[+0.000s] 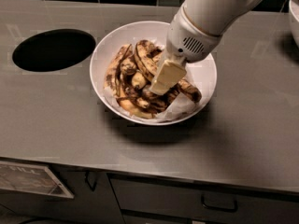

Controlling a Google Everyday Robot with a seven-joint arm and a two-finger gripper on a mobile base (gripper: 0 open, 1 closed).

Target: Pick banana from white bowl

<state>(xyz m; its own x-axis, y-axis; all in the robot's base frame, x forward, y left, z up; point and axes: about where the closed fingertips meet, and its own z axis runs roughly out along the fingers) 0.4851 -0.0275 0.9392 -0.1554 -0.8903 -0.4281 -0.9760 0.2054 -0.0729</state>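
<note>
Where the gripper [157,88] ends, its cream-coloured tip is sunk into the middle of the banana pile, pointing down and to the left. Whether it is parted, closed or clamped on fruit cannot be told: it shows as one pale slab with its end down among the peels.

The banana [144,62], the longest and slimmest of the heap, is curved and streaked brown-black over yellow. It lies just up and left of that tip, with its lower end running toward it; contact between the two seems likely but is not certain. It rests among shorter, stubbier spotted bananas [133,80], all inside the white bowl [140,31], whose crumpled paper lining [180,110] shows at the near right rim.

Above the tip, a white wrist housing with a vent grille leads to the thick white arm [210,8], which rises to the upper right and out of view. The bowl stands on a grey countertop [70,125], between a round dark opening [53,49] on the left and a second white vessel [295,17] at the right edge.

Progress, by judgement: the reach into the bowl is made and the grasp is at hand, perhaps already taken. No banana is raised clear of the pile. What is left is a firm hold on the long fruit and a lift over the rim without dragging its neighbours or the lining along.
</note>
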